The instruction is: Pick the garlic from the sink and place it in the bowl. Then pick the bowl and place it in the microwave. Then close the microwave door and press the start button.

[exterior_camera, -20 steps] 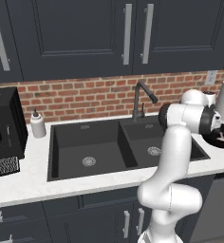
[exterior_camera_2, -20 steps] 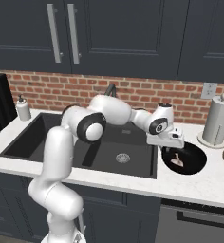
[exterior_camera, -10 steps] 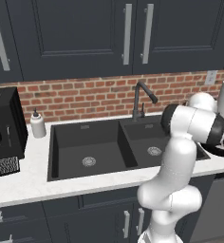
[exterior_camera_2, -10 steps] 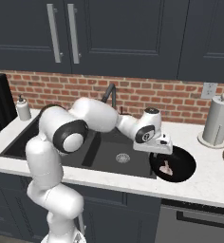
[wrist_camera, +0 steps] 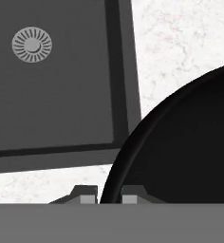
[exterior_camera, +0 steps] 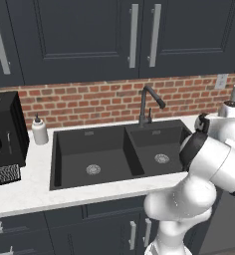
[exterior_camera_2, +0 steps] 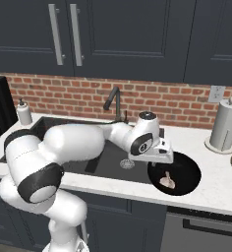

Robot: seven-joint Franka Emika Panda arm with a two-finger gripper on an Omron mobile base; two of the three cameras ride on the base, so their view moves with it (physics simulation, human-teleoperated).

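Two fingertips (wrist_camera: 88,195) straddle the bowl (wrist_camera: 180,152) rim, lower centre; gripper (wrist_camera: 108,197) seemingly closed on it. Garlic (exterior_camera_2: 167,181) lies inside the bowl.

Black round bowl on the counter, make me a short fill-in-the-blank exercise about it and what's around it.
1. The pale pinkish-white garlic bulb lies inside the wide black round ____.
2. That dish sits on the white marble counter to the ____ of the matte black double-basin sink in the right base view.
3. The claw straddles the dish's ____.

Missing words: bowl; right; rim
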